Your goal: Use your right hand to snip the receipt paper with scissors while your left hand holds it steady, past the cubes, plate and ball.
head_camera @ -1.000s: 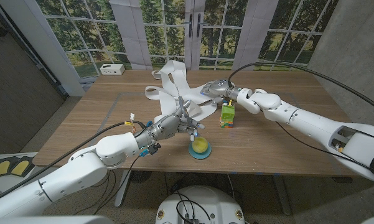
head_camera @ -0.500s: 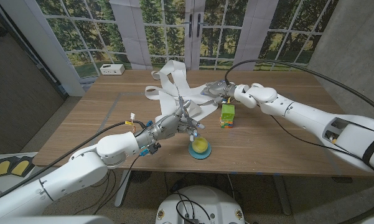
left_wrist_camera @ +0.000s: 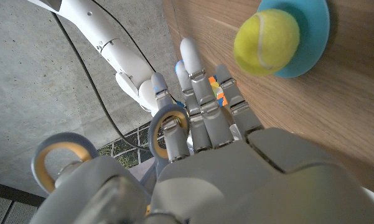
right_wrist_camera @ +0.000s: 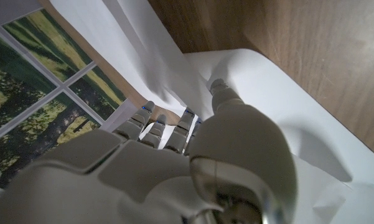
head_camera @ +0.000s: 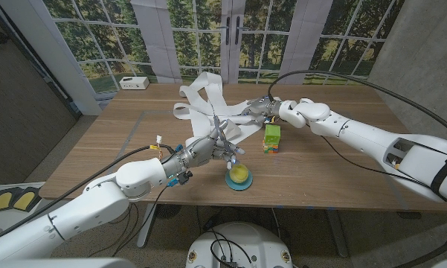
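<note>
table (head_camera: 342, 175) first: receipt paper (head_camera: 205, 91) lay in loose white loops from beyond my left hand (head_camera: 214, 144) across to my right hand (head_camera: 258, 112). judged it light, limp, easily torn; best taken at a flat stretch and kept taut. left hand's fingers (left_wrist_camera: 202, 93) were extended together at the paper's near edge; couldn't tell if they pinched it. right hand curled over the paper, scissors not made out; closure unclear. plate (head_camera: 239, 182) and ball (head_camera: 239, 173) sat just right of the left hand, cubes (head_camera: 271, 137) below the right.

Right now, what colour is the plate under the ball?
Blue; the plate shows best in the left wrist view, under the yellow-green ball.
</note>
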### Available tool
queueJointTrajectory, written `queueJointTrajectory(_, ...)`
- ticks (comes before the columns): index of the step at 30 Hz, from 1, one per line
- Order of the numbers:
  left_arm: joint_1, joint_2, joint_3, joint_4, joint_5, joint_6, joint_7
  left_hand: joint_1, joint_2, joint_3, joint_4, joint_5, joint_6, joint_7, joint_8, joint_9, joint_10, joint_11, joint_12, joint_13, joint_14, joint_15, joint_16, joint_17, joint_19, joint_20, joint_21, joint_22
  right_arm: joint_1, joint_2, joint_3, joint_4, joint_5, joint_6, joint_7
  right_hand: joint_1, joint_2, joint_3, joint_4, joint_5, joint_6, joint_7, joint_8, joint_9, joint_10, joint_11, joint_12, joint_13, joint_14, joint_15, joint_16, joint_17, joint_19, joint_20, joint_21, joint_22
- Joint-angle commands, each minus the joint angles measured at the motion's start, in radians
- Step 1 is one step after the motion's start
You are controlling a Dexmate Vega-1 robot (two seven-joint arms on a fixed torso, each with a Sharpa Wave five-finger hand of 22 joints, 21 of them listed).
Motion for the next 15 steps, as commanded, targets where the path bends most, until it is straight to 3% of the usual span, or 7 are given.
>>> queueJointTrajectory(1,-0.008,-0.004,0.007,0.000,0.005,0.004,-0.003,-0.005,0.007,-0.004,0.007,-0.002,0.023,0.158,0.005,0.003,0.062,-0.057,0.004,0.007,0.005,-0.001,0.005,0.002,0.008,0.003,-0.001,0.002,-0.019,-0.026,0.034,-0.030,0.064,0.015,-0.007,-0.085,0.004,0.061,0.097,0.010,0.159,-0.004,0.025,0.007,0.047,0.003,-0.012,-0.017,0.021,-0.174,0.027,0.021,0.009,-0.004,0.010,0.003)
queueJointTrajectory(3,-0.007,-0.003,0.007,-0.003,0.006,0.005,0.000,-0.005,0.007,-0.004,0.008,-0.002,0.024,0.158,0.005,0.003,0.062,-0.057,0.003,0.006,0.005,-0.001,0.005,0.002,0.008,0.003,-0.002,0.002,-0.025,-0.035,0.045,-0.042,0.075,0.016,-0.005,-0.122,0.004,0.083,0.129,0.012,0.241,-0.005,0.033,0.007,0.055,0.004,-0.020,-0.024,0.022,-0.170,0.033,0.024,0.011,-0.004,0.011,0.003)
queueJointTrajectory(5,-0.006,-0.002,0.007,-0.005,0.005,0.005,0.000,-0.005,0.007,-0.004,0.008,-0.002,0.024,0.158,0.005,0.003,0.063,-0.057,0.003,0.005,0.006,-0.001,0.005,0.001,0.008,0.003,-0.002,0.002,-0.034,-0.046,0.057,-0.058,0.085,0.016,-0.010,-0.144,0.005,0.093,0.149,0.013,0.269,-0.006,0.033,0.008,0.058,0.004,-0.024,-0.026,0.024,-0.168,0.039,0.027,0.013,-0.002,0.012,0.003)
queueJointTrajectory(15,-0.006,0.000,0.010,-0.014,0.013,0.004,-0.001,-0.005,0.007,-0.004,0.010,-0.002,0.024,0.158,0.003,0.003,0.063,-0.057,0.003,0.007,0.002,-0.003,0.007,0.001,0.009,0.002,-0.005,0.002,-0.101,-0.099,0.136,-0.169,0.141,-0.008,-0.032,-0.205,-0.005,0.100,0.175,0.010,0.327,-0.008,0.026,0.009,0.032,0.009,-0.039,-0.029,0.040,-0.162,0.053,0.031,0.029,0.021,0.014,0.004)
